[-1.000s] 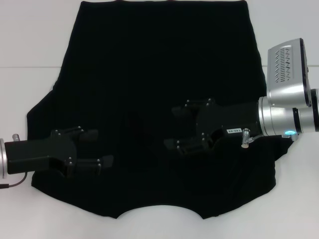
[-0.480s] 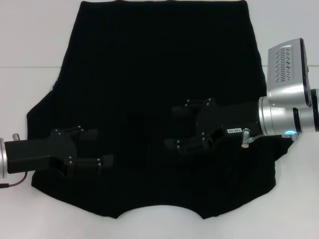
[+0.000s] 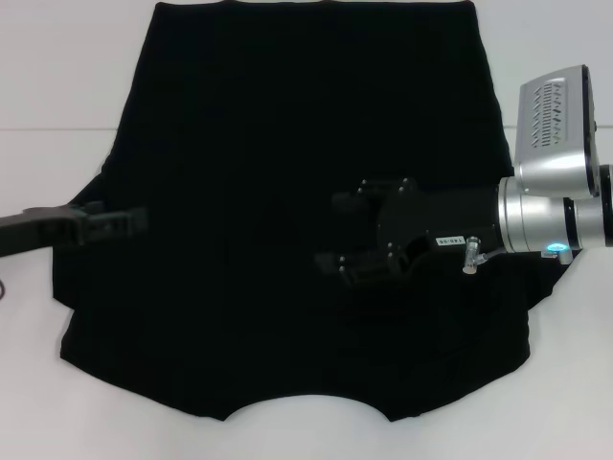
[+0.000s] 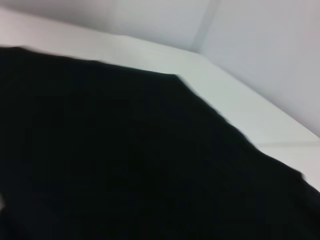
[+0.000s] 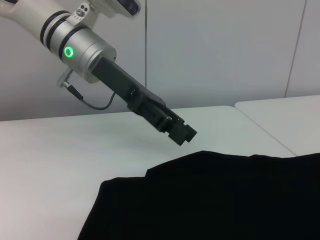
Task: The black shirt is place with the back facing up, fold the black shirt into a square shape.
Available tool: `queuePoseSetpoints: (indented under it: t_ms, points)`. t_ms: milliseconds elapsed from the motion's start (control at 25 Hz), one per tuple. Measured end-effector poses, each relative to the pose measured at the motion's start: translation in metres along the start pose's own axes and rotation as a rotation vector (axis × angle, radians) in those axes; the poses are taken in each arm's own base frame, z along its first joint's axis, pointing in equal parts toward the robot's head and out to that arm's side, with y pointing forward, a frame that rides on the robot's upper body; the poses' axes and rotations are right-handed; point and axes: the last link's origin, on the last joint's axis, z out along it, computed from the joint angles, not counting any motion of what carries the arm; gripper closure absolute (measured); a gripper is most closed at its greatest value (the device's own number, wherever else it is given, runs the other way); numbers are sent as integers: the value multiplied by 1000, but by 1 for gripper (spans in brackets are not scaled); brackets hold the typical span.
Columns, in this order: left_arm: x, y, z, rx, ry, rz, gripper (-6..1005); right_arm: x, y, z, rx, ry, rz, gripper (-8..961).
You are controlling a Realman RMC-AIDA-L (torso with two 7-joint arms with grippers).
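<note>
Black shirt (image 3: pixel 306 192) flat on table (image 3: pixel 57 77), unfolded.
Soft, limp; take a sleeve edge. Right gripper (image 3: pixel 343 232) fingers spread apart over it; left gripper (image 3: pixel 129 220) at left sleeve, fingers unclear.

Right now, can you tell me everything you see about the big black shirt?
The black shirt is plain, soft-looking cloth, spread nearly flat on the white table, with no letters showing. Its straight hem lies at the far side and its short sleeves spread toward the near corners. The right hand, open, is over its middle. The left hand is raised by the shirt's left sleeve edge, not touching the cloth; whether the right hand touches it can't be told.
</note>
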Motion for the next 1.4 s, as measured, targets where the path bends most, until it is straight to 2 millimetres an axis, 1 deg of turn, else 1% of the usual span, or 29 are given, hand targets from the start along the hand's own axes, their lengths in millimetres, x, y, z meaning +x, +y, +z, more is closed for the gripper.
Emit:
queuePoseSetpoints:
  t_ms: [80,120,280,400,560,720,960,1400]
  points:
    - [5,-7,-6,49,-29,-98,132,-1,0,0,1,-8,2,57]
    - [5,-7,-6,49,-29,-98,133,-1,0,0,1,-8,2,57]
    - [7,-16,-13,148,-127,-188,140,-3,0,1,0,-22,6,58]
    - [9,-21,-15,217,-189,-235,144,-4,1,2,-2,-31,9,58]
    - [13,-22,-9,275,-256,-256,150,-5,1,2,-3,-32,7,58]
    - [16,-23,3,357,-329,-245,156,-6,0,2,-2,-35,7,59]
    - [17,-25,16,411,-364,-233,166,-6,0,2,1,-36,9,60]
    - [10,-29,20,420,-365,-274,183,-4,-1,0,13,-45,18,61]
